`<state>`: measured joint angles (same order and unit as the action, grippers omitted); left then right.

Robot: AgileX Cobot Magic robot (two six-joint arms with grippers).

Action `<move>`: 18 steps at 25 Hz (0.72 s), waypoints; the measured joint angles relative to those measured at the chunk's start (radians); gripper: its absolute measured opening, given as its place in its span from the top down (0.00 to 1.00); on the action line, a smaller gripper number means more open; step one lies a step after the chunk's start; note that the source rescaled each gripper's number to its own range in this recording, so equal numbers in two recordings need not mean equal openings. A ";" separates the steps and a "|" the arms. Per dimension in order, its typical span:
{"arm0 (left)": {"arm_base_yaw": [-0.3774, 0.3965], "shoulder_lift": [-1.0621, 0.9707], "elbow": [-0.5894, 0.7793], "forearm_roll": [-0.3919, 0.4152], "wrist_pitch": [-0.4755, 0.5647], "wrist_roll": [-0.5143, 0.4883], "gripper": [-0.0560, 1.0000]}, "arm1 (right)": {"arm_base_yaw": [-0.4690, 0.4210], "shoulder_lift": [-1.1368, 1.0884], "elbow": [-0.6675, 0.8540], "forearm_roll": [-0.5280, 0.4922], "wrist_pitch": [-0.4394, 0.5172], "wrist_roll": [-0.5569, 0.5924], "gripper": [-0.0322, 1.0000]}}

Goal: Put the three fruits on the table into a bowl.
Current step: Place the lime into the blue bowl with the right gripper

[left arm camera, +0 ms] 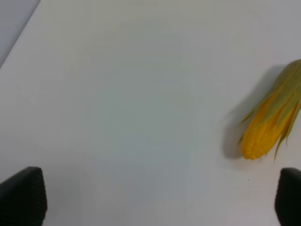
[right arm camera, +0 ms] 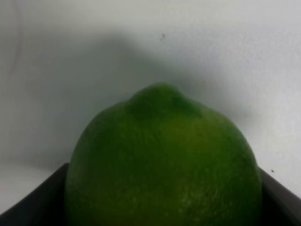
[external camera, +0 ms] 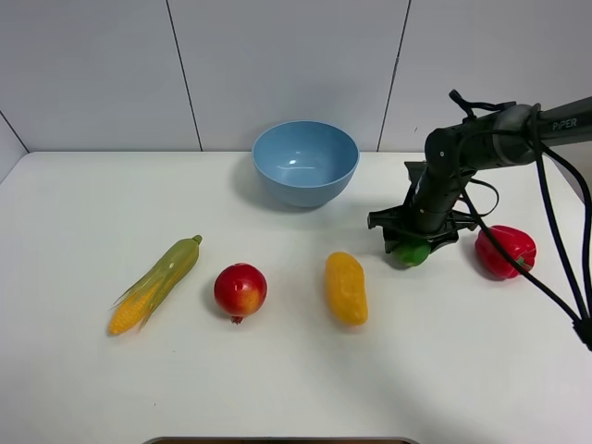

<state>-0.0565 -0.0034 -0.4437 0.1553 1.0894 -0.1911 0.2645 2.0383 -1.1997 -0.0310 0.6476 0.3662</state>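
Note:
The green lime [external camera: 413, 252] lies on the white table [external camera: 277, 388] at the right, and my right gripper [external camera: 412, 244] is down over it. In the right wrist view the lime [right arm camera: 162, 165] fills the space between the dark fingers [right arm camera: 33, 197], which press against both its sides. The yellow mango [external camera: 346, 288] and the red fruit with yellow blush [external camera: 240, 290] lie at the table's middle front. The light blue bowl [external camera: 305, 190] stands empty at the back centre. My left gripper [left arm camera: 160, 202] is open over bare table and out of the high view.
A green-husked corn cob [external camera: 157, 283] lies at the front left; it also shows in the left wrist view [left arm camera: 273, 122]. A red bell pepper [external camera: 504, 251] sits just right of the right gripper. The right arm's cables hang at the right edge.

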 joint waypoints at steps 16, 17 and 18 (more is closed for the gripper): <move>0.000 0.000 0.000 0.000 0.000 0.000 0.00 | 0.077 -0.424 0.000 -0.043 -0.024 -0.001 0.81; 0.000 0.000 0.000 0.000 0.000 0.000 0.00 | 0.087 -0.442 0.000 -0.045 -0.047 -0.001 0.81; 0.000 0.000 0.000 0.000 0.000 0.000 0.00 | 0.097 -0.454 0.000 -0.046 -0.068 -0.001 0.81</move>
<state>-0.0565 -0.0034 -0.4437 0.1553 1.0894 -0.1911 0.3616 1.5845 -1.1997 -0.0770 0.5799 0.3654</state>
